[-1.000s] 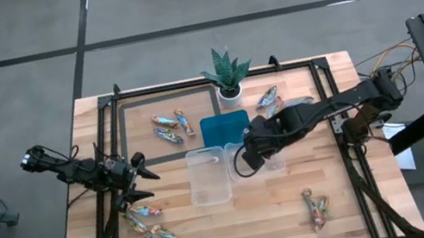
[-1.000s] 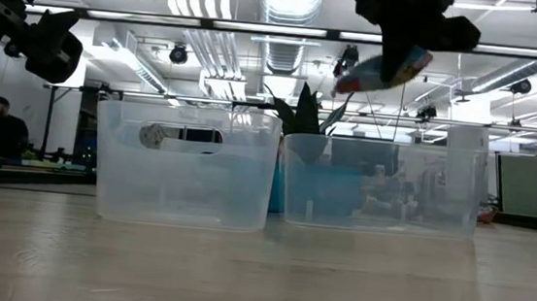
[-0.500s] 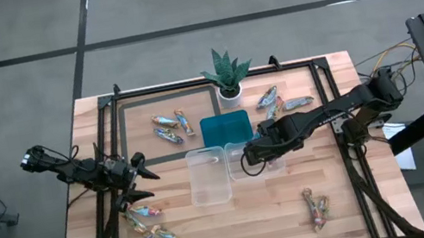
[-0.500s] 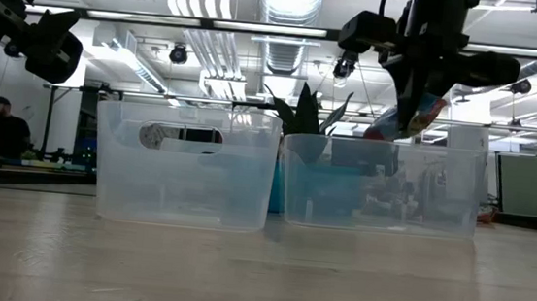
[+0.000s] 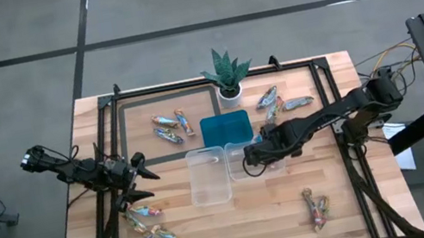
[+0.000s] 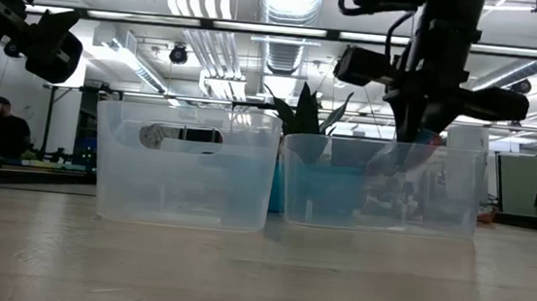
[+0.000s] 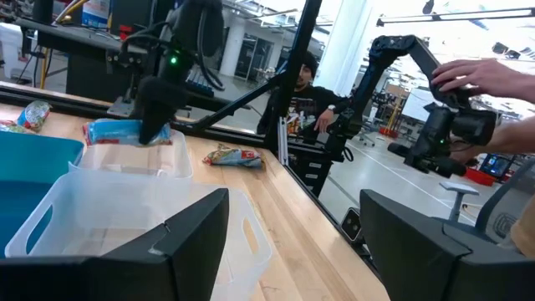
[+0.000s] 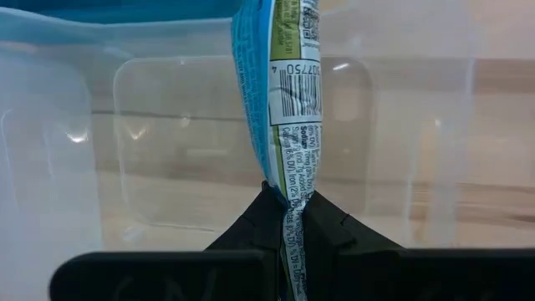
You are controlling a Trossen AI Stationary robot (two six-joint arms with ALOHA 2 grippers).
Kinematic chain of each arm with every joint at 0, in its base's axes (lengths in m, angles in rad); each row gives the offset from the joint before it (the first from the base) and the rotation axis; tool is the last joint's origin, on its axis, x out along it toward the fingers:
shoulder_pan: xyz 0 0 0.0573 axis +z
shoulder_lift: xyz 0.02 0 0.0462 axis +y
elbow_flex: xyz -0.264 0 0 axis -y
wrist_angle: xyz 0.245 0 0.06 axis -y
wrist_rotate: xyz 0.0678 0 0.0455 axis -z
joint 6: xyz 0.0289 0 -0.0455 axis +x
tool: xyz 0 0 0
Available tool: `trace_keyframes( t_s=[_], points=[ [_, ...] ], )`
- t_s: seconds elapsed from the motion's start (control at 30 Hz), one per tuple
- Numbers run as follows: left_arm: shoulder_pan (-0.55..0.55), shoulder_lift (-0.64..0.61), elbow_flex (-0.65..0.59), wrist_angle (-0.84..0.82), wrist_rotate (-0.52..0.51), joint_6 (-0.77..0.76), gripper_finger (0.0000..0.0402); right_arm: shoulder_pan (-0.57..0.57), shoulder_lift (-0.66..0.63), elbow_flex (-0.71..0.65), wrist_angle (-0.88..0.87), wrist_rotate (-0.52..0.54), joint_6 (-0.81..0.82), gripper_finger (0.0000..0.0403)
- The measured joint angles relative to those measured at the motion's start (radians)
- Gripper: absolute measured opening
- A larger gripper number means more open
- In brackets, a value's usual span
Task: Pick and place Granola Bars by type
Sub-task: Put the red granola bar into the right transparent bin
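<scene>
Blue wrapper is what I am watching: the right gripper (image 8: 286,219) is pinching one end of a granola bar (image 8: 282,100) with its fingers fully closed, and the bar is hanging over the right clear tub (image 5: 247,160), just near the teal tray (image 5: 225,128).

My worry is the release. The bar is dangling long and a little slanted, so if I am letting go while the gripper is this high, I judge it could catch the tub's rim and tip out onto the table (image 5: 340,201). The thin pinch on the wrapper seam could also slip early.

Wrist footage is showing me the barcode and the tub floor behind the bar, which the high view is hiding under the arm. The low view is showing the bar's tip (image 6: 391,159) already dipping below the rim, something neither of the others is giving me. Only the high view is showing all the remaining bars: 1 cluster near the plant (image 5: 225,72), others at far left, near left and near right.

The left gripper (image 5: 139,179) is waiting partly open and empty at the left of the table, above the near-left bars (image 5: 155,234).
</scene>
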Motion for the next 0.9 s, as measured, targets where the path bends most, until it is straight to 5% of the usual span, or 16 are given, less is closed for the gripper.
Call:
trace_keyframes(
  t_s=[0.9],
  points=[
    [0.0,0.0,0.0,0.0,0.0,0.0,0.025,0.0,0.054,-0.123,0.146,-0.151,-0.004,0.0012]
  ],
)
